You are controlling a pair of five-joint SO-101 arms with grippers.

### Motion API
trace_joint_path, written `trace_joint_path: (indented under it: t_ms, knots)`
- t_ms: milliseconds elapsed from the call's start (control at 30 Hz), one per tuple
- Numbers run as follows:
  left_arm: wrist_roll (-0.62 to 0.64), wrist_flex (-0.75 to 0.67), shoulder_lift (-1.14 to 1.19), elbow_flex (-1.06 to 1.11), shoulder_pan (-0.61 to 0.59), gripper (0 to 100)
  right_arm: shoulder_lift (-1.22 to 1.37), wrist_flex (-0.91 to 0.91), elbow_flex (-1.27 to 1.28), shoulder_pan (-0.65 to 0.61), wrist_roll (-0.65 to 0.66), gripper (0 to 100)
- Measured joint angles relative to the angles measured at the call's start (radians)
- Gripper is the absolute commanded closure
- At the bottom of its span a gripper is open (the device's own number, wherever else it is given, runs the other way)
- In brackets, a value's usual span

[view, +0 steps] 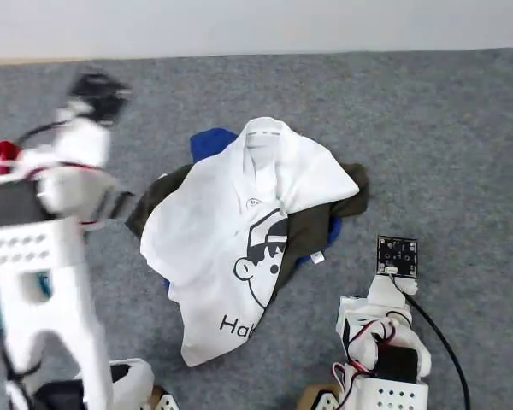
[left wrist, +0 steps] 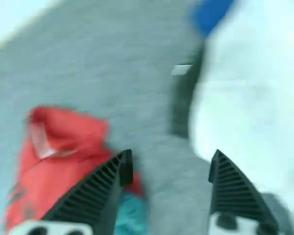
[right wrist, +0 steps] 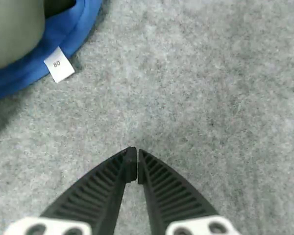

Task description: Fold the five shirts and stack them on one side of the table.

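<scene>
Grey, carpet-like cloth covers the table [view: 445,128] in the high view. A heap of unfolded shirts is seen on its middle. A white printed shirt [view: 231,239] is spread on top, a dark olive shirt [view: 312,226] is layered under it to the right, and a blue shirt [view: 209,143] is exposed at the far side. A red shirt [view: 0,158] is bunched at the left edge beside the left arm [view: 43,256]. The right arm [view: 380,342] is set near, right of the heap.

In the left wrist view the left gripper [left wrist: 171,164] is held part open and empty over bare table, between the red shirt and the white one. A teal garment [left wrist: 130,215] is tucked against the red shirt.

In the right wrist view the right gripper [right wrist: 135,159] is pressed together on nothing, just beside the blue shirt's hem and its care label [right wrist: 59,63].

The shirts are judged light, soft and limp, so they will sag and crease when lifted. The white one would best be pinched at a shoulder or hem corner, one layer only. The shirts beneath could be dragged along.
</scene>
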Motion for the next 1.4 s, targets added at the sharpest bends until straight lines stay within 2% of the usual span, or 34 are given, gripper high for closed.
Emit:
trace_joint_path:
  t_ms: [333, 600, 967, 1033, 1167, 1400]
  knots:
    - [0.017, 0.028, 0.265, 0.000, 0.362, 75, 0.000, 0.000, 0.000, 0.000, 0.000, 99.0]
    - [0.074, -0.041, 0.400, 0.000, 0.522, 75, 0.000, 0.000, 0.000, 0.000, 0.000, 99.0]
    - [0.091, -0.209, 0.703, 0.000, 0.552, 76, 0.000, 0.000, 0.000, 0.000, 0.000, 99.0]
    - [0.094, -0.224, 0.755, -0.009, 0.552, 81, 0.000, 0.000, 0.000, 0.000, 0.000, 99.0]
    - [0.095, -0.229, 0.809, -0.020, 0.557, 100, 0.000, 0.000, 0.000, 0.000, 0.000, 99.0]
    - [0.095, -0.196, 0.767, -0.046, 0.540, 100, 0.000, 0.000, 0.000, 0.000, 0.000, 99.0]
